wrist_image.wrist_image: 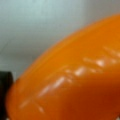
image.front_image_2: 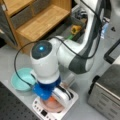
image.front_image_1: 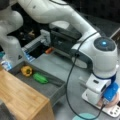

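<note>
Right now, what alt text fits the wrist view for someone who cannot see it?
A glossy orange object fills most of the wrist view, curving from lower left to upper right. Behind it is a pale grey surface, and a dark part shows at the left edge.

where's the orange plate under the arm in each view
Front view: the round orange plate sits at the bottom right, on the white scale, mostly hidden by the wrist.
Front view: it lies at bottom centre, on that scale, under the blue wrist part.
Wrist view: a glossy orange object on it fills most of the picture; a dark gripper finger shows at the left edge.
Shared landmark: the teal bowl on the grey table beside the scale.
</note>
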You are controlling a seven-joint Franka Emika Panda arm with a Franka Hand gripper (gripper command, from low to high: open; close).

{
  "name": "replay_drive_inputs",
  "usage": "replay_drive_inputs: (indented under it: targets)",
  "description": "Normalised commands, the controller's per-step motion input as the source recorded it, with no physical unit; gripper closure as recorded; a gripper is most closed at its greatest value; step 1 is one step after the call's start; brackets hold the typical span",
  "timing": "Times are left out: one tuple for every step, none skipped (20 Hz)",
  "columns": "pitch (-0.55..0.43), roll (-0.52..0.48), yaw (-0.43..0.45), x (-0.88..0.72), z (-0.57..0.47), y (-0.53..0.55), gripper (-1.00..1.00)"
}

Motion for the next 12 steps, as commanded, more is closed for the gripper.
replay_drive_inputs:
  targets:
    - [0.019, -0.161, 0.145, -0.01, -0.05, -0.06, 1.00]
    - [0.018, -0.161, 0.145, -0.01, -0.06, -0.06, 1.00]
    - [0.018, -0.161, 0.145, -0.01, -0.06, -0.06, 1.00]
    - [0.023, -0.159, 0.140, -0.02, -0.05, -0.05, 1.00]
    - [0.029, -0.160, 0.138, -0.03, -0.04, -0.05, 1.00]
    - [0.031, -0.161, 0.138, -0.03, -0.03, -0.05, 1.00]
    - [0.036, -0.162, 0.142, -0.04, -0.02, -0.04, 1.00]
    - [0.039, -0.163, 0.143, -0.04, 0.00, -0.04, 1.00]
    - [0.042, -0.165, 0.145, -0.04, 0.02, -0.04, 1.00]
    - [0.047, -0.168, 0.144, -0.05, 0.04, -0.04, 1.00]
    - [0.052, -0.169, 0.145, -0.06, 0.07, -0.04, 1.00]
    - [0.057, -0.170, 0.144, -0.06, 0.11, -0.03, 1.00]
